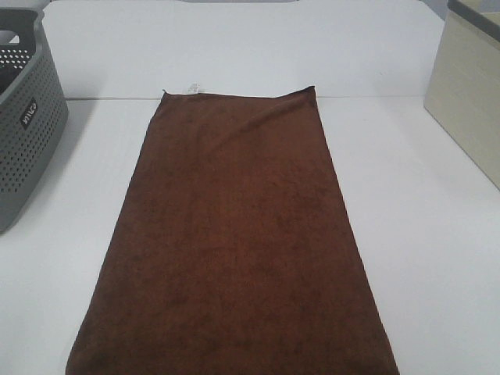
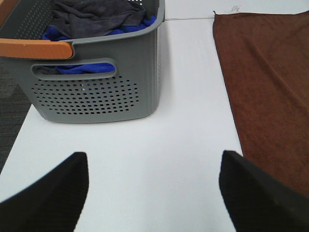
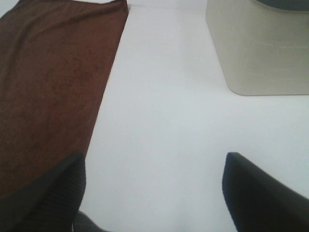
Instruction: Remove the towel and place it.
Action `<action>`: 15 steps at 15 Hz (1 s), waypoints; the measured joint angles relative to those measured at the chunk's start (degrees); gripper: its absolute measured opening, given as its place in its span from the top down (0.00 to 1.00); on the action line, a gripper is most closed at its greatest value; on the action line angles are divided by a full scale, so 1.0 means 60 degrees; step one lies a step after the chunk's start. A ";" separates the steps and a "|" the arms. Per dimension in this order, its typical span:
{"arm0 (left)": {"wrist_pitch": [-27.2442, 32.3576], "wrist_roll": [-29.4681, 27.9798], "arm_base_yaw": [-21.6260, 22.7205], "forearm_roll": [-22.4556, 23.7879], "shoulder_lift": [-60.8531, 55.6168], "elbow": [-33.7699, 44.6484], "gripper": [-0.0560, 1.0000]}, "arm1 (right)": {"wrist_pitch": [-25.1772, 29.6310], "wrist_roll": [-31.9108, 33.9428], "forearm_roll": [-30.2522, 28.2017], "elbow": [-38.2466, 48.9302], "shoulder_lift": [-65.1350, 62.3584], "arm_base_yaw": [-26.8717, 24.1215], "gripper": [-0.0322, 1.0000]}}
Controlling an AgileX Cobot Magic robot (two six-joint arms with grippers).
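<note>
The dark reddish-brown towel (image 1: pixel 234 250) lies spread flat down the middle of the white table, with a small white tag (image 1: pixel 191 88) at its far left corner. It also shows in the left wrist view (image 2: pixel 270 92) and in the right wrist view (image 3: pixel 48 82). Neither gripper shows in the exterior high view. My left gripper (image 2: pixel 154 193) is open and empty above bare table, between the grey basket (image 2: pixel 96 96) and the towel's left edge. My right gripper (image 3: pixel 154 193) is open and empty above bare table, just off the towel's right edge.
The grey perforated basket (image 1: pixel 27 117) stands at the table's left, holding grey and blue cloths (image 2: pixel 96 19), with an orange handle (image 2: pixel 36 48). A beige box (image 1: pixel 469 94) stands at the right, also in the right wrist view (image 3: pixel 260 48).
</note>
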 joint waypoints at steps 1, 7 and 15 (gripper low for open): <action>0.0010 0.0076 0.0000 -0.0029 0.0000 0.0010 0.29 | -0.0172 -0.0134 0.0029 0.0086 0.0000 0.0000 0.24; 0.0029 -0.0143 0.0000 -0.0153 0.0000 0.0019 0.29 | -0.0516 -0.0277 -0.0095 0.0353 0.0000 0.0000 0.24; 0.0029 -0.0353 0.0000 -0.0076 0.0000 0.0019 0.29 | -0.0516 -0.0277 -0.0095 0.0353 0.0000 0.0000 0.24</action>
